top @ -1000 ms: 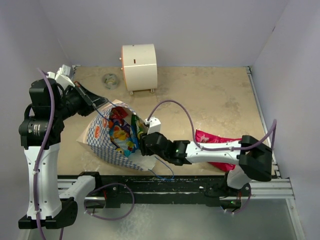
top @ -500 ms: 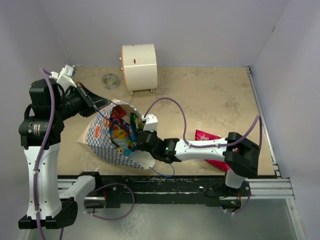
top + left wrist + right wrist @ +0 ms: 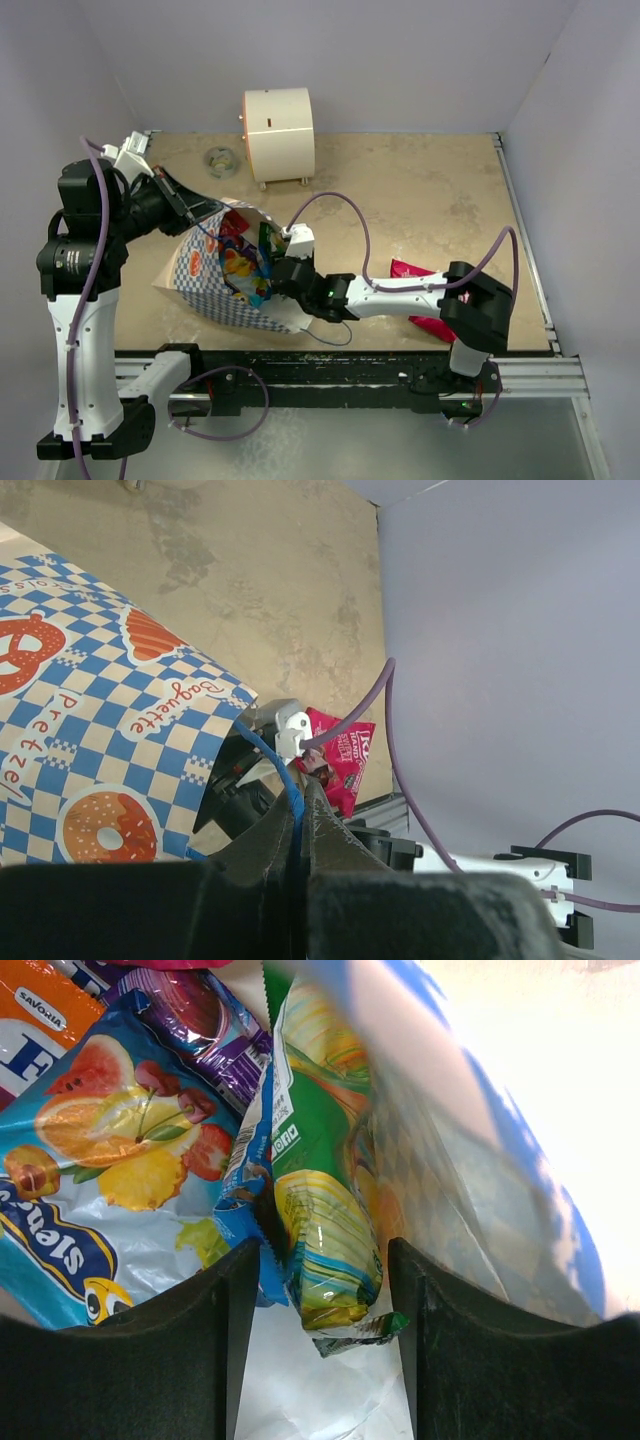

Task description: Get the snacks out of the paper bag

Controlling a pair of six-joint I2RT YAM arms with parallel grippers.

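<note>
Blue-and-white checkered paper bag (image 3: 205, 280) sits at about 8 o'clock on the table (image 3: 420, 190), tipped with its open mouth toward the right arm. The right end effector (image 3: 322, 1250) is inside that mouth, its fingers spread apart on either side of a green packet (image 3: 320, 1185) that leans against the bag's white inner wall. Just at 9 o'clock of it lies a blue fruit-printed packet (image 3: 110, 1180), with a purple one (image 3: 205, 1025) and an orange one (image 3: 35, 1005) deeper in. A red packet (image 3: 410, 272) lies out on the table at 4 o'clock, partly under the right arm. At the bag's far rim the left end effector (image 3: 300, 790) is clamped on the blue cord handle (image 3: 285, 770). Farthest off, at 11 o'clock, stand a cream box (image 3: 278, 130) and a small round object (image 3: 220, 158).
</note>
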